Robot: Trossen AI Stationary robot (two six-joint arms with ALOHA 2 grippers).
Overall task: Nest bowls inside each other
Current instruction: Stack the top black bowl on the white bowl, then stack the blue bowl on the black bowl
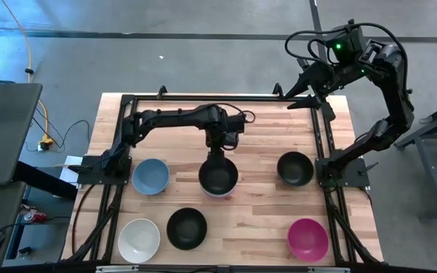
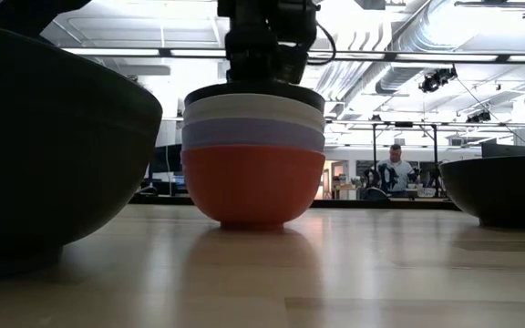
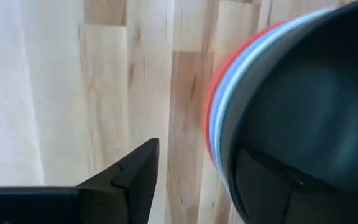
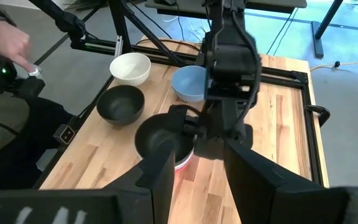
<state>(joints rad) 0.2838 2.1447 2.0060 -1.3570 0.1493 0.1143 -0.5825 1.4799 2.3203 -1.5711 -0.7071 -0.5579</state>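
A stack of bowls [image 1: 218, 179] stands mid-table on its red bottom bowl [image 2: 253, 187], with a lavender bowl [image 2: 253, 135], a white one [image 2: 253, 109] and a black one [image 4: 157, 140] nested in it. My left gripper [image 1: 220, 150] is open over the stack's far rim: one finger [image 3: 135, 177] stands outside, apart from the bowls, and the other [image 3: 266, 183] is inside the black bowl. Single blue [image 1: 150, 176], black [image 1: 295, 167], white [image 1: 139, 240], black [image 1: 186, 227] and magenta [image 1: 307, 238] bowls sit upright on the table. My right gripper [image 4: 197, 180] is open, raised past the far right corner. My left gripper [image 3: 197, 155] comes from above, pointing down, astride the far rim [image 3: 229, 137] of the top black bowl. The outer finger is clear of the stack. Whether the inner finger touches the bowl's inner wall I cannot tell. The bowl sits nested in the stack.
Black frame rails [image 1: 325, 136] run along the table's left, right and far edges. Bare wood lies between the stack and the right-hand black bowl. A person's hand [image 4: 8, 43] shows beyond the table's near side, and another person [image 2: 392, 169] is far off in the room.
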